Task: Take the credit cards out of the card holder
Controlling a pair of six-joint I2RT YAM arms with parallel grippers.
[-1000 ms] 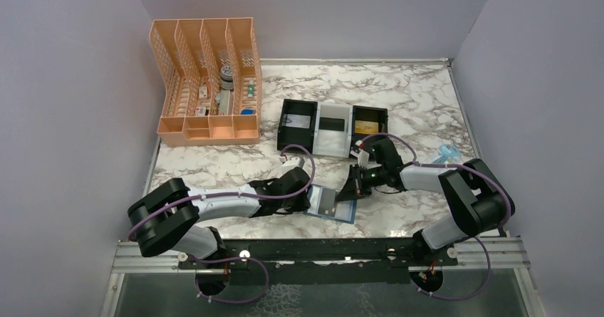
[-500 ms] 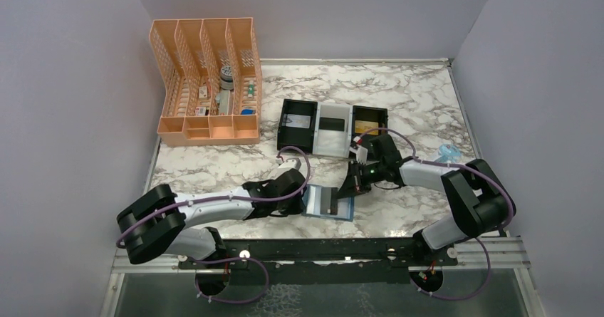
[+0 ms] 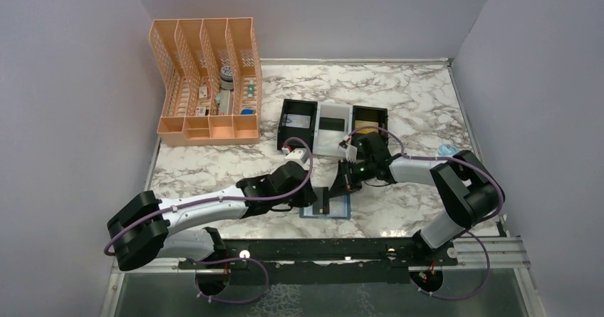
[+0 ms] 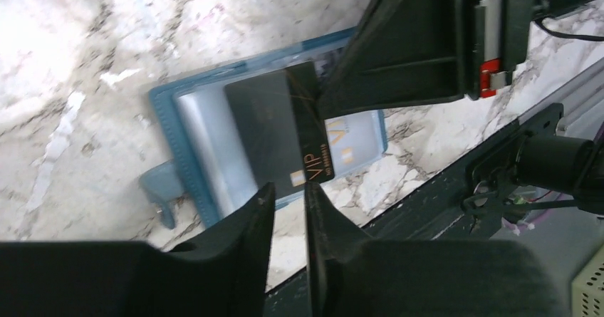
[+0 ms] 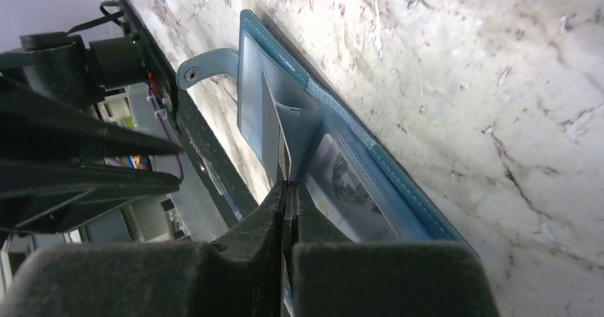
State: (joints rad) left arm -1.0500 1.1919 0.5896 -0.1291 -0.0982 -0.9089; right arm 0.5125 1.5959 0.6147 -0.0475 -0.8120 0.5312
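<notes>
So the wallet (image 4: 199, 139) is laid open flat on the marble table (image 3: 399, 96), near the front edge and between the two arms, with its strap (image 5: 206, 64) flopped out to one side. A black card (image 4: 274, 128) with gold VIP lettering is seen partly out of its pocket, tilted up off the inner panel. The right gripper (image 5: 287, 184) is pinched tight on one edge of that card, fingers pressed together with only the thin plastic between them. The left gripper (image 4: 288, 189) is parted by a narrow gap with nothing in it, and it's hovering above the wallet, not holding anything down as far as can be told. Handling-wise, the card should be expected to be light, stiff and pretty slick, so a hold right at the exposed edge or corner is probably the only option, and it could slip if it's tugged at an angle instead of straight along the pocket. The wallet looks soft and light too, so it will likely get dragged or lifted along unless it's pinned at the blue border or the far panel. The three-part tray (image 3: 283, 143) sits farther back, well apart from the wallet.
</notes>
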